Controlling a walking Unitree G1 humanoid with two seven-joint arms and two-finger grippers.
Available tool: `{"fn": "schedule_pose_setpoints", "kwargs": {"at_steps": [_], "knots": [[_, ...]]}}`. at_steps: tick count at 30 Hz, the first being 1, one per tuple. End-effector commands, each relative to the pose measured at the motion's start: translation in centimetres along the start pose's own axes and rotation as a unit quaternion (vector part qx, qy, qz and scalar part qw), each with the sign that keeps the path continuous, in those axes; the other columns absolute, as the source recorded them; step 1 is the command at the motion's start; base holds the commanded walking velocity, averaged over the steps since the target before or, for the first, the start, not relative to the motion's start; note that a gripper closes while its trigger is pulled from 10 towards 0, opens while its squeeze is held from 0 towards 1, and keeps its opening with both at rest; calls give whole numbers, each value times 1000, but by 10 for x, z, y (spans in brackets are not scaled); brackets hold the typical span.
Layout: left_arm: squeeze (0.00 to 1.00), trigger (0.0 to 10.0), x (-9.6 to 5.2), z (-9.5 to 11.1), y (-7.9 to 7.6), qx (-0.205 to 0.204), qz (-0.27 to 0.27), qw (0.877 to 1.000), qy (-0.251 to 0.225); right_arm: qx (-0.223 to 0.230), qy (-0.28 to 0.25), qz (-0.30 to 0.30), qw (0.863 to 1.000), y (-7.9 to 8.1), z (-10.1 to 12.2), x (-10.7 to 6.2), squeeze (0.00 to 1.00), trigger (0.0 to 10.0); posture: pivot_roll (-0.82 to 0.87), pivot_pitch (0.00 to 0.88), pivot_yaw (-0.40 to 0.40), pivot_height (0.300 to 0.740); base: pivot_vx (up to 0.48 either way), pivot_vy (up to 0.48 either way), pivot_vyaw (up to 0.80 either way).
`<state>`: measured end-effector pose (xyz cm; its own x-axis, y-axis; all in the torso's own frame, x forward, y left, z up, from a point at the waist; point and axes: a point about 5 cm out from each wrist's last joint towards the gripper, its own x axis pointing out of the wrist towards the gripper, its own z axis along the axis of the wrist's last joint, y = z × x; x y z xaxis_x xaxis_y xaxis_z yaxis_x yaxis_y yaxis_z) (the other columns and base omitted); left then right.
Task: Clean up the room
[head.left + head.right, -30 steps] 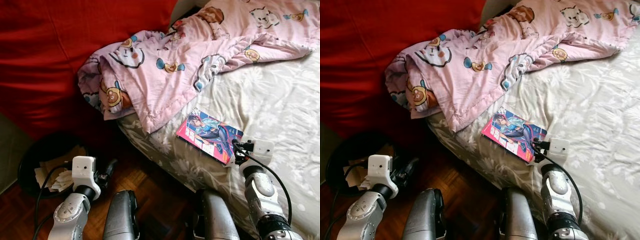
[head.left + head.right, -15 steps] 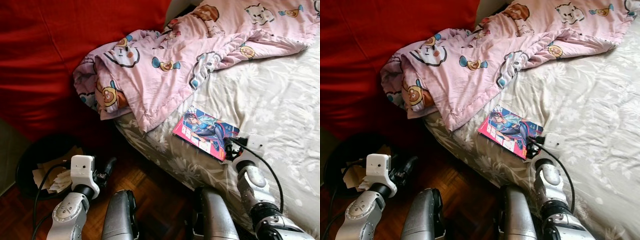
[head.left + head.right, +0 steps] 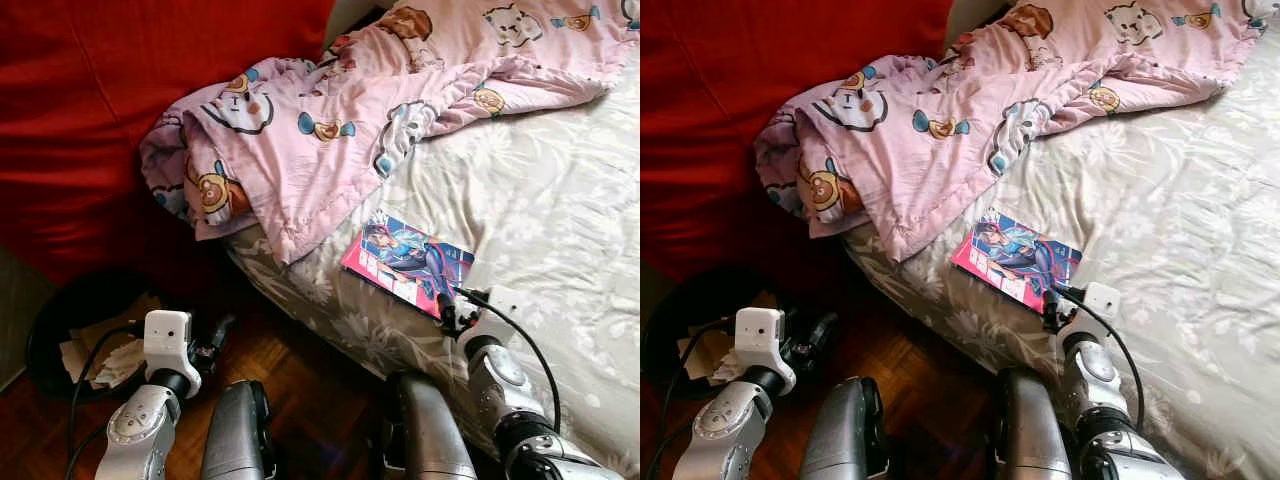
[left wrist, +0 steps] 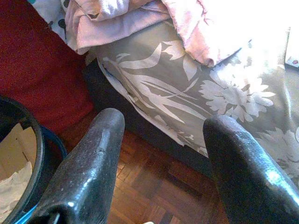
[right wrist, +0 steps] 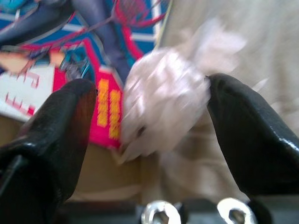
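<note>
Your head camera looks down on a bed with a grey-beige floral sheet (image 3: 540,190) filling the right half of the frame, its near edge running diagonally toward bottom centre. A broad red fabric surface (image 3: 90,110) takes the upper left. Across the top, from centre to the upper right corner, sprawls a rumpled pink blanket printed with cartoon animals (image 3: 330,120), one bunched end hanging over the bed's corner. At lower left, on dark wood parquet floor (image 3: 320,385), stands a round black bin holding paper and cardboard scraps (image 3: 60,335).

Just right of centre, a glossy comic-style book with a pink-and-blue illustrated cover (image 3: 407,260) lies flat on the sheet near the bed's edge. Your right gripper (image 3: 446,312) sits at the book's near corner, in the lower right of the frame. In its wrist view the two black fingers (image 5: 60,121) stand spread apart, a blurred crumpled white wad of tissue (image 5: 161,100) between them against the sheet and overlapping the book's edge; you cannot tell whether either finger touches it.

Your left gripper (image 3: 215,338) hangs at lower left, above the floor beside the bin; its fingers (image 4: 93,154) are parted with nothing between them.
</note>
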<state>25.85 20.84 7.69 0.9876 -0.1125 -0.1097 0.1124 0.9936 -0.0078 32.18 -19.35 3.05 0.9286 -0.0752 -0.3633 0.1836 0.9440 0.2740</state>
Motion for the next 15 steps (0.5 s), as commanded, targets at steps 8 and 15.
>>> {"fn": "schedule_pose_setpoints", "kwargs": {"at_steps": [8, 15], "knots": [[0, 10000, -5, -9, 2, 1, 8, 1000, 19, 10, 24, 14, 1000, 6, -15, -3, 0, 0, 118, 274, 19, 581, 0, 0, 0], [0, 10000, -5, -10, 2, 2, 8, 1000, 20, 6, 12, 12, 1000, 4, -11, -3, 0, 0, 117, 271, 18, 581, 0, 0, 0]]}}
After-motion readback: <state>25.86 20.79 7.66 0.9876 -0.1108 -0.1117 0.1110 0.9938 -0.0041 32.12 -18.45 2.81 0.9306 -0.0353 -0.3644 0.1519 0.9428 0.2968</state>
